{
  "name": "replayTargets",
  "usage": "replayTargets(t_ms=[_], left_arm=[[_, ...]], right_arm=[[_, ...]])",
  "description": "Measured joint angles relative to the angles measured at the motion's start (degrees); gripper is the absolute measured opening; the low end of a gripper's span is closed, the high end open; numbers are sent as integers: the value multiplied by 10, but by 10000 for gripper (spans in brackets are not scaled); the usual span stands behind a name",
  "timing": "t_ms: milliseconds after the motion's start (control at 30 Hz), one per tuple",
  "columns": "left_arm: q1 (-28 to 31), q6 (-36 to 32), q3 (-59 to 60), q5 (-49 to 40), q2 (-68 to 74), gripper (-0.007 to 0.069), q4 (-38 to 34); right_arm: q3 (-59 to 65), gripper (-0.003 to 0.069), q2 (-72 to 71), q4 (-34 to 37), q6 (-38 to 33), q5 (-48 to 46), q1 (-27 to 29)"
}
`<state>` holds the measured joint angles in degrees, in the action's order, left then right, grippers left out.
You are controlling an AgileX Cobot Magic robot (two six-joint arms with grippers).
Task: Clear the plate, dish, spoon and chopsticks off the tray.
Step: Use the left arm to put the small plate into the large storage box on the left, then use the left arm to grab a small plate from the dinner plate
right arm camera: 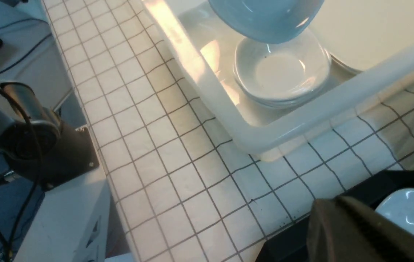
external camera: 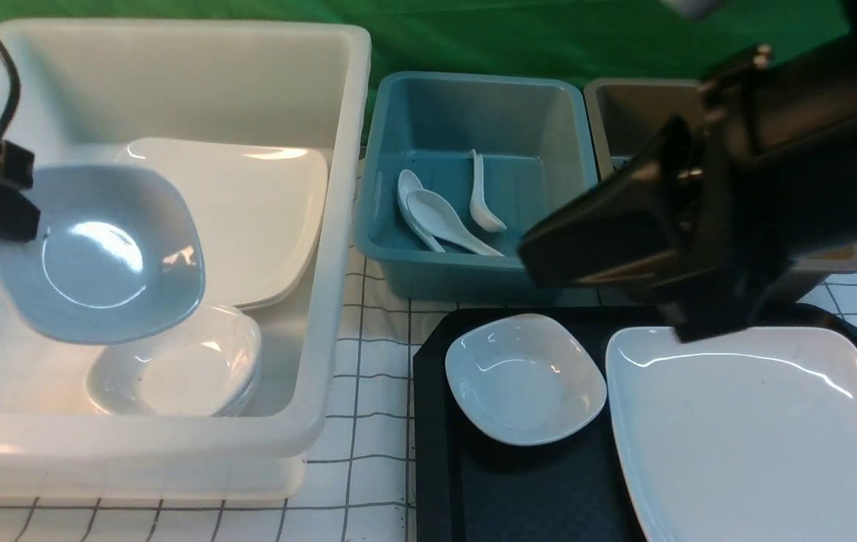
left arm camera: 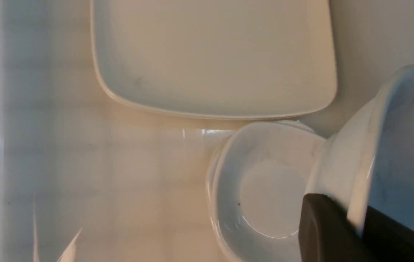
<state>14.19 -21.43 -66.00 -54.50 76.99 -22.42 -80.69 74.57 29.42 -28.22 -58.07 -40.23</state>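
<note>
Glossy white plate (external camera: 759, 436) beside small dish (external camera: 524, 376) on black tray (external camera: 518, 489)

We record: tray (external camera: 518, 489) black, fine diamond texture. Plate (external camera: 759, 436) and small dish (external camera: 524, 379) glossy white; raised dish (external camera: 97, 252) bluish white. Counter (external camera: 368, 421) white, dark grid lines. First tub (external camera: 172, 30) milky white, second tub (external camera: 473, 113) teal-blue, third tub (external camera: 639, 113) grey-brown. Spoons (external camera: 443, 218) white. Backdrop (external camera: 473, 38) green.

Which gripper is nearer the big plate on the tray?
Right. The right gripper hovers over the tray near the plate; the left gripper holds a dish over the white tub.
</note>
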Motion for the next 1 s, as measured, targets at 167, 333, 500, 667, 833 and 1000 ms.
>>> replayTargets(t_ms=[167, 333, 500, 667, 833, 1000], left_arm=[[-16, -44, 45, 13, 46, 17, -20], [-25, -50, 49, 40, 94, 78, -22], [-25, -42, 48, 52, 116, 260, 0], [-25, 62, 0, 11, 96, 382, 103], [-41, 103, -53, -24, 49, 318, 117], [-174, 73, -58, -29, 6, 85, 79]], right_arm=[[-49, 3, 61, -15, 11, 11, -61], [-60, 3, 79, -17, 15, 30, -75], [-64, 3, 79, -25, 15, 32, -75], [-65, 3, 79, -107, 66, 23, -75], [-65, 3, 73, -255, 130, -21, -75], [-65, 3, 63, -383, 180, -100, -47]])
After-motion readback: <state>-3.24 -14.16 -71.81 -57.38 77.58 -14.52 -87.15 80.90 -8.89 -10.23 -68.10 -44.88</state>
